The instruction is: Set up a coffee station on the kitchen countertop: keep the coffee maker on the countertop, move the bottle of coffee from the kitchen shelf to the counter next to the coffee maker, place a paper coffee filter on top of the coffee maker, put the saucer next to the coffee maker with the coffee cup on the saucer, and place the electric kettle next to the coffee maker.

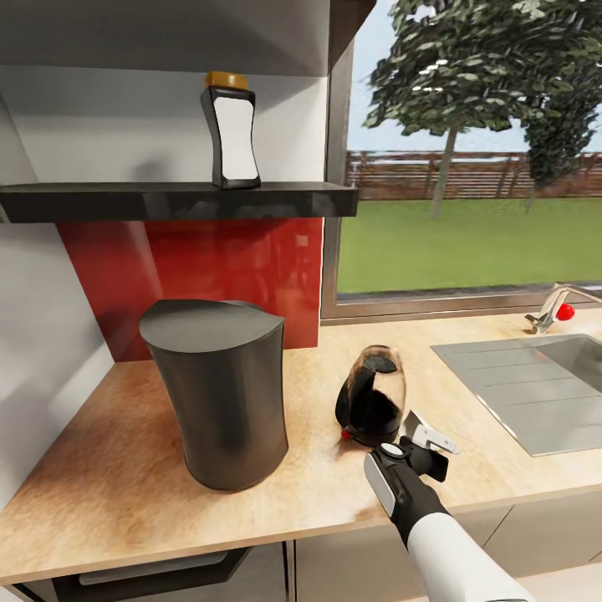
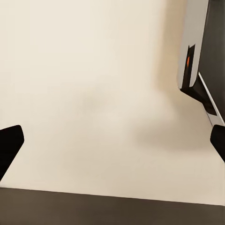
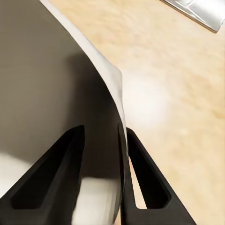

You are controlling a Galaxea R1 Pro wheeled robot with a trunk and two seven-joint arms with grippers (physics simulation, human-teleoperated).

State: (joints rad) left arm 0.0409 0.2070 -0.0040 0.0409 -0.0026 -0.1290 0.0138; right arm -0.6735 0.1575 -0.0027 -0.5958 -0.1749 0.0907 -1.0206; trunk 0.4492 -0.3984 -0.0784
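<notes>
Key relation: the electric kettle (image 1: 371,395) is being met by the right pincer (image 1: 422,447) from its 5 o'clock side, on the head view's clock; the right arm is the nearer one.
Right pincer state: in the right wrist view a thin curved wall, seemingly part of a separate pale item, is being straddled by the two dark fingers (image 3: 51,173), which are standing narrowly apart; whether it is actually being gripped cannot be told.
Left pincer state: its fingertips (image 2: 8,146) are being shown spread wide over a pale surface, with nothing between them.
Kettle axis: upright, leaning slightly.
Coffee maker (image 1: 216,393): being kept on the bench (image 1: 100,468), at the kettle's 9 o'clock, a short gap between them.
Bottle of coffee (image 1: 231,132): standing upright on the kitchen shelf (image 1: 167,201), at 12 o'clock above the coffee maker.
Room: a sink (image 1: 535,385) is lying at the kettle's 3 o'clock; bare wood-grain surface is lying between the coffee maker and the kettle.
</notes>
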